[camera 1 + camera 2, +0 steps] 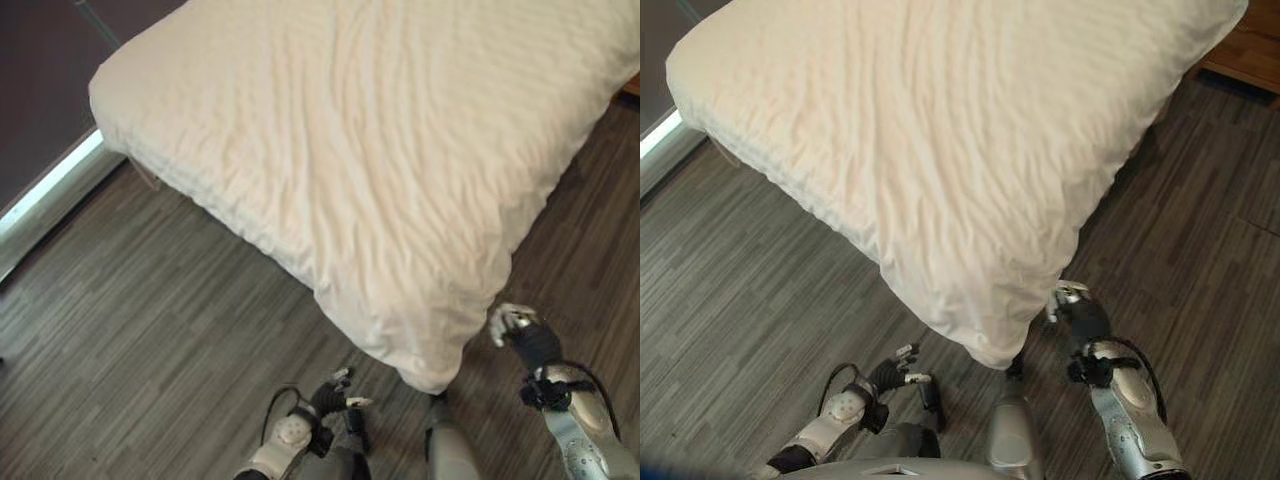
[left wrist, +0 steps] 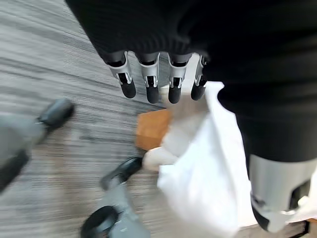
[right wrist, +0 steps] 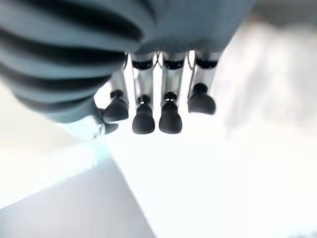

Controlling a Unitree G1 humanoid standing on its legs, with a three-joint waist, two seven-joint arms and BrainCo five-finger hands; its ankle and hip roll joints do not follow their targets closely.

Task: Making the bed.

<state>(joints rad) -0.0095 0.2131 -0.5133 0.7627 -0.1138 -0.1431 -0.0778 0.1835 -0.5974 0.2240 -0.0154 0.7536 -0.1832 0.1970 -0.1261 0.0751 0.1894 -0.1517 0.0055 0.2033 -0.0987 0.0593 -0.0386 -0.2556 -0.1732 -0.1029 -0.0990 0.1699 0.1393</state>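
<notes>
Now, bed (image 1: pixel 380 150): cream cover, rumpled, corner hanging nearest.
Left hand (image 1: pixel 335 392): off that corner, fingers loose, holding nothing.
Right hand (image 1: pixel 515 325): beside that corner; wrist view shows fingers (image 3: pixel 143 119) curled.

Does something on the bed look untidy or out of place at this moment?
Nothing is out of place, but the white cover is full of wrinkles, so it looks unsmoothed. Both hands hang beside the bed's near corner, holding nothing.

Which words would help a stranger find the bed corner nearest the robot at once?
Start at the big bed with the cream cover on the dark wood-look floor. Follow its edges down to the drooping corner between the left hand and right hand; it alone hangs rounded.
</notes>
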